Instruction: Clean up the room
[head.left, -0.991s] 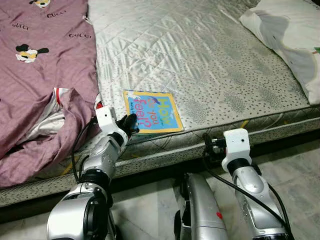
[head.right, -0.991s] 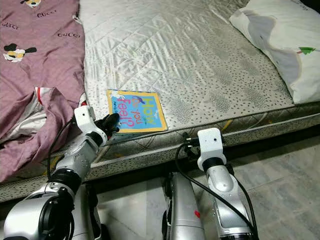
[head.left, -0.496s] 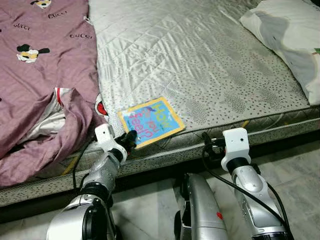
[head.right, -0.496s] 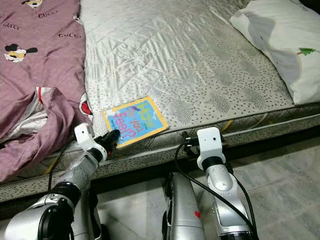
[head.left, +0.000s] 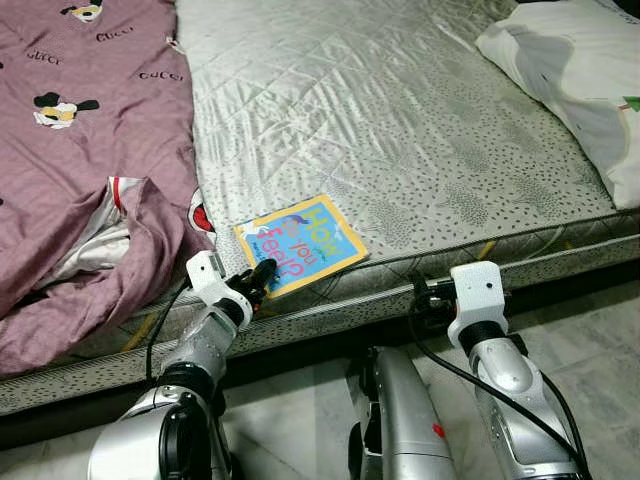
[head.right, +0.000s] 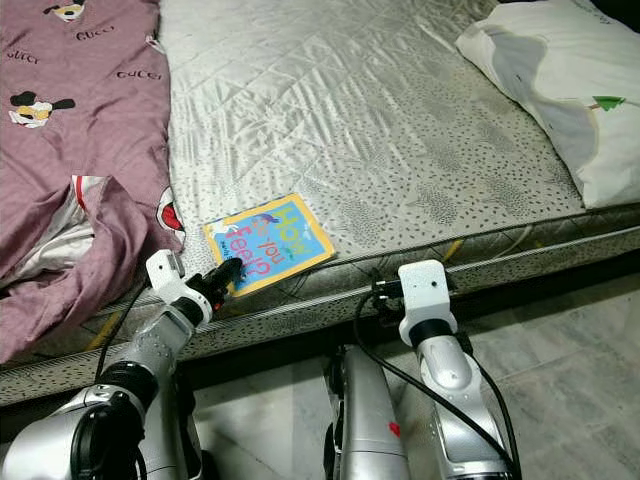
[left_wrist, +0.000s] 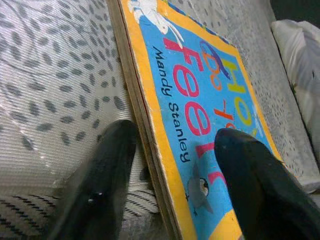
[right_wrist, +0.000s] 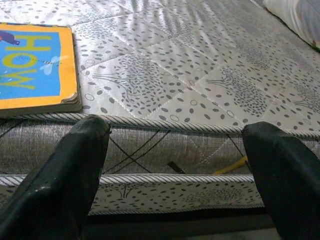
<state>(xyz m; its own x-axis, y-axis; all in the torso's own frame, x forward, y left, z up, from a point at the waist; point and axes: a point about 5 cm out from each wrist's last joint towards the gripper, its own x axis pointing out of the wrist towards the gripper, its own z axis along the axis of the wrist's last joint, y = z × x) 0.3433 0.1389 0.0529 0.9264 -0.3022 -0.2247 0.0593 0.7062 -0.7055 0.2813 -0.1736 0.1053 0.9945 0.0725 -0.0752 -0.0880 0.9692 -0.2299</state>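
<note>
Left gripper (left_wrist: 175, 165) open around book (head.left: 300, 244) edge at mattress (head.left: 420, 130) edge; right gripper (right_wrist: 175, 165) fingers apart, facing mattress side.

The left tool (head.right: 228, 272) is open around the book's (head.right: 268, 244) edge at the mattress (head.right: 400, 150) edge.

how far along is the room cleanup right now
Nothing looks put away yet. In hand: nothing yet; the left pincer is open around the edge of the picture book, which lies at the mattress edge. The right pincer is open at the mattress side, holding nothing. Left to do: lift the book off the bed and stow it; the purple blanket lies rumpled, with a pillow at the far side.
</note>
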